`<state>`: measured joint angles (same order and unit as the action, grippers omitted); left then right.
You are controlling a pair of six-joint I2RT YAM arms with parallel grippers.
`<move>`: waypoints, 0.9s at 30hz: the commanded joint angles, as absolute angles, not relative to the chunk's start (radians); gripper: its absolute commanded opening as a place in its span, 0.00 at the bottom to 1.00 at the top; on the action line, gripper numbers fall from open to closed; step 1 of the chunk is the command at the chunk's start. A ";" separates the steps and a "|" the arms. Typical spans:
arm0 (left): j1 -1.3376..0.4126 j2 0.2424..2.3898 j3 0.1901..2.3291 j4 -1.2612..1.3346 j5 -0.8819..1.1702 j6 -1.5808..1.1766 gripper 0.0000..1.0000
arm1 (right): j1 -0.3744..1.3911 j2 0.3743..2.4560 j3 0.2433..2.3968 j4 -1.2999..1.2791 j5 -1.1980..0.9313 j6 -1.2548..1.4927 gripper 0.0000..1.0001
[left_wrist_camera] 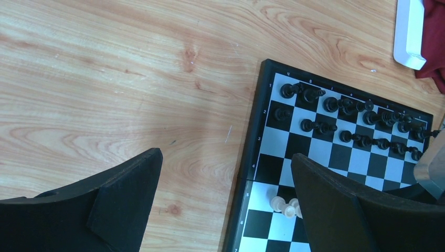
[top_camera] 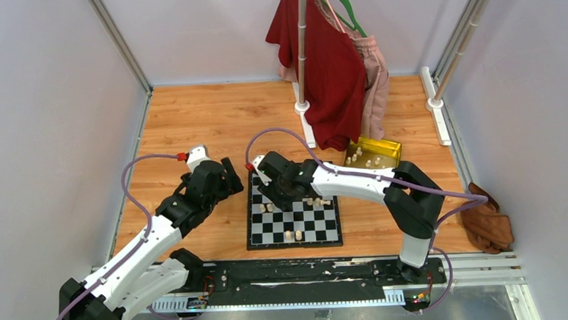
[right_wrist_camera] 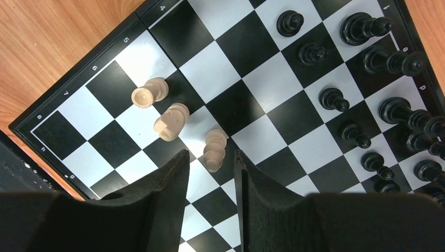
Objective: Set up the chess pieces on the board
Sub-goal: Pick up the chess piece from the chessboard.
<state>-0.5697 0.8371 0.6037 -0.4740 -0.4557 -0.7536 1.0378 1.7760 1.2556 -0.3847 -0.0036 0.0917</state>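
The checkered board (top_camera: 329,227) lies on the wooden table in front of the arms. Black chessmen (right_wrist_camera: 362,79) fill its two far rows, also seen in the left wrist view (left_wrist_camera: 341,121). A few cream pieces (top_camera: 294,235) stand loose on the board. My right gripper (right_wrist_camera: 210,153) is open and low over the board (right_wrist_camera: 210,68), with one cream piece (right_wrist_camera: 215,149) right at its fingertips; two more cream pieces (right_wrist_camera: 157,107) sit to its left. My left gripper (left_wrist_camera: 225,155) is wide open and empty, over the table by the board's left edge (left_wrist_camera: 252,157).
A yellow-gold tin (top_camera: 383,146) holding several cream pieces sits behind the board's right corner. A clothes rack with a red garment (top_camera: 331,69) stands at the back, its white foot (top_camera: 305,122) on the table. A brown cloth (top_camera: 486,226) lies at the right edge.
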 commanded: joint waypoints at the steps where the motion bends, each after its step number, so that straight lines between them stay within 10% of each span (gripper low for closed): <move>1: -0.556 0.825 0.592 -0.455 -0.461 -0.739 1.00 | 1.018 1.793 1.287 -0.383 -0.032 0.080 0.40; 27: -0.543 0.832 0.590 -0.455 -0.453 -0.752 1.00 | 1.023 1.690 1.232 -0.409 -0.063 0.078 0.07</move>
